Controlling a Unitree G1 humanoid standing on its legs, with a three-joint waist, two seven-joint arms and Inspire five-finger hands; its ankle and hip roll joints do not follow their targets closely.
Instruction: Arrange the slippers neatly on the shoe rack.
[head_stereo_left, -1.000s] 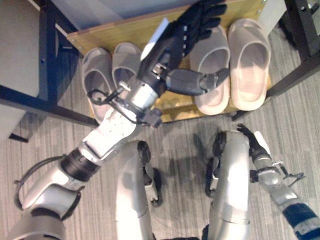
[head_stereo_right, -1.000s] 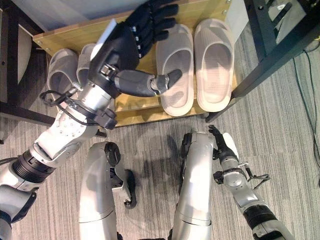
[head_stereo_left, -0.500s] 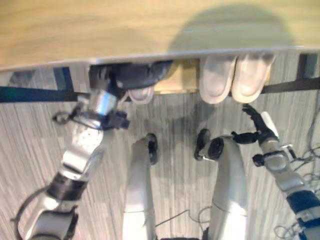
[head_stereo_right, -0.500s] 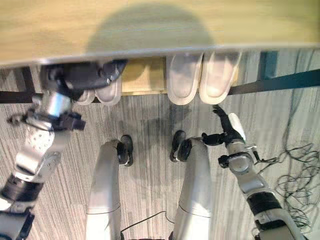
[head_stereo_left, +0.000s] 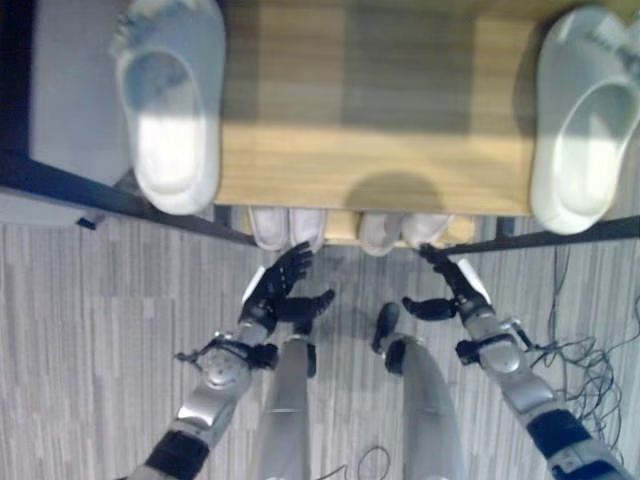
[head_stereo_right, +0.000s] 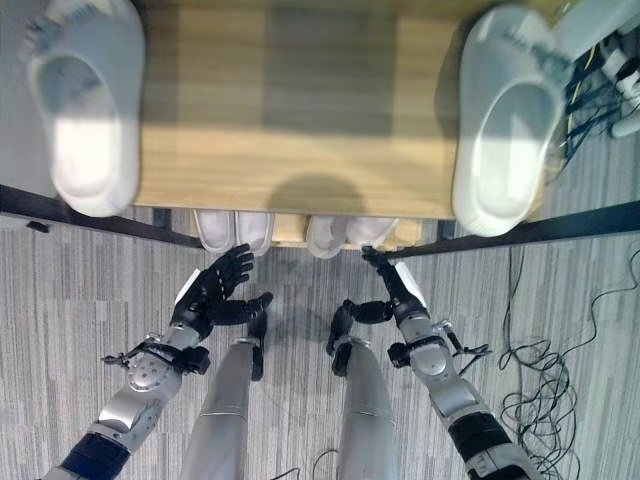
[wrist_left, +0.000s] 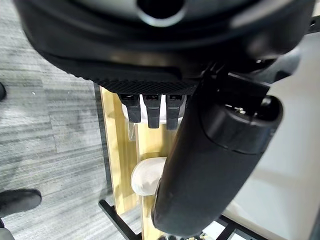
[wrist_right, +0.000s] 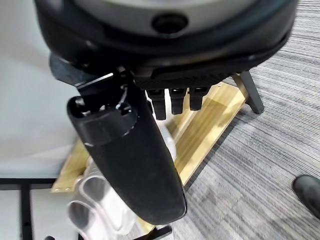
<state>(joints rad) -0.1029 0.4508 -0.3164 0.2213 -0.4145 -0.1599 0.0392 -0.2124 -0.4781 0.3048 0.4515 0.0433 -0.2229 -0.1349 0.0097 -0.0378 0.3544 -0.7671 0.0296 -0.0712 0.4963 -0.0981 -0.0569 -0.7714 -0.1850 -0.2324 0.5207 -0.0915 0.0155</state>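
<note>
- The left hand (head_stereo_left: 283, 292) is now pulled back off the lower shelf and hangs over the grey carpet (head_stereo_left: 100, 330) in front of the rack, fingers spread and holding nothing; a second ago it was reaching in over the slippers on that shelf.
- The right hand (head_stereo_left: 452, 292) has risen on the other side, fingers relaxed and empty, much as they were a second ago.
- The whole picture has shifted since then: the head camera has risen, so the wooden top shelf (head_stereo_left: 370, 120) of the shoe rack now spreads across the upper part of the eye views.
- Four slippers are tucked on the lower shelf, only their heels showing under the top board: one pair (head_stereo_left: 287, 226) on the left, one pair (head_stereo_left: 402, 230) on the right.
- A white slipper (head_stereo_left: 172, 100) lies at the left end of the top shelf and another white slipper (head_stereo_left: 583, 120) at the right end, well apart and both overhanging the front edge.
- The lower row looks settled; I judge the two top slippers are what remains to be brought together as a pair.
</note>
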